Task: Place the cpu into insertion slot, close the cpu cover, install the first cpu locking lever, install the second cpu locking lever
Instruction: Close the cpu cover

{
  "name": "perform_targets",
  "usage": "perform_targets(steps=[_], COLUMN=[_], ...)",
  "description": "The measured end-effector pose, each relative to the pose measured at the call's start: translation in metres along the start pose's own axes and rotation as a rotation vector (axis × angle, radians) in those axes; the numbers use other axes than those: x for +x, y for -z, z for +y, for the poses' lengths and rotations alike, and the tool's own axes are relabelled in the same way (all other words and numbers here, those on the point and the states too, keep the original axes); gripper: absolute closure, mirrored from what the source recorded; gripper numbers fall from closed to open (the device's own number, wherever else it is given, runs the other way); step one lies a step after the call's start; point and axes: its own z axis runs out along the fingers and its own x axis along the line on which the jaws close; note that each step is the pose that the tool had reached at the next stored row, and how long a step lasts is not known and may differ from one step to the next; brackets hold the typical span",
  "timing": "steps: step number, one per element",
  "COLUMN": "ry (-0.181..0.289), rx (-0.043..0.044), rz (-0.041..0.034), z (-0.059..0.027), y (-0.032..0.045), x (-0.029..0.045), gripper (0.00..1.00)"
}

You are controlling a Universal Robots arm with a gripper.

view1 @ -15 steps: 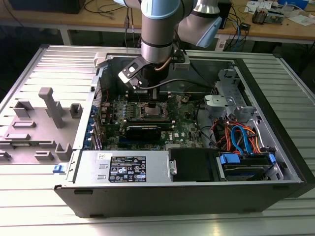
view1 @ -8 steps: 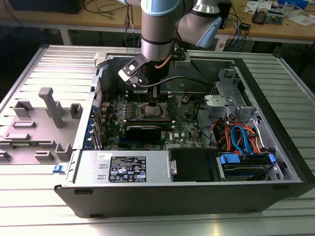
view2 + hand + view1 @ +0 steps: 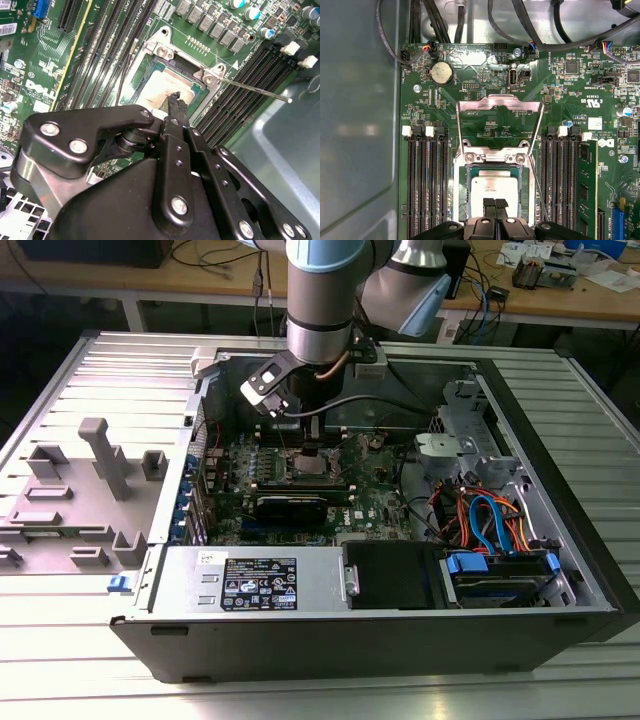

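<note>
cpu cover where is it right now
In the first wrist view the cpu cover is swung open off the insertion slot, on the side toward the coin battery, across the cpu from the end effector.

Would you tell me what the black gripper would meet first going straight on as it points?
Probably the small square silver-grey cpu in the silvery-rimmed insertion slot, right under the gripper; contact is unclear.
</note>
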Motion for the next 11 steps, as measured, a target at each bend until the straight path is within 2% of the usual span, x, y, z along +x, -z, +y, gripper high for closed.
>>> perform_targets(steps=[5, 11], ry=[0.000, 0.000], rx=[-0.0001, 0.0005], rz=[0.0057, 0.0074], z=[0.0000, 0.0000], y=[0.0030, 0.0071], x=[-0.0001, -0.0001], gripper=[0.89, 0.89])
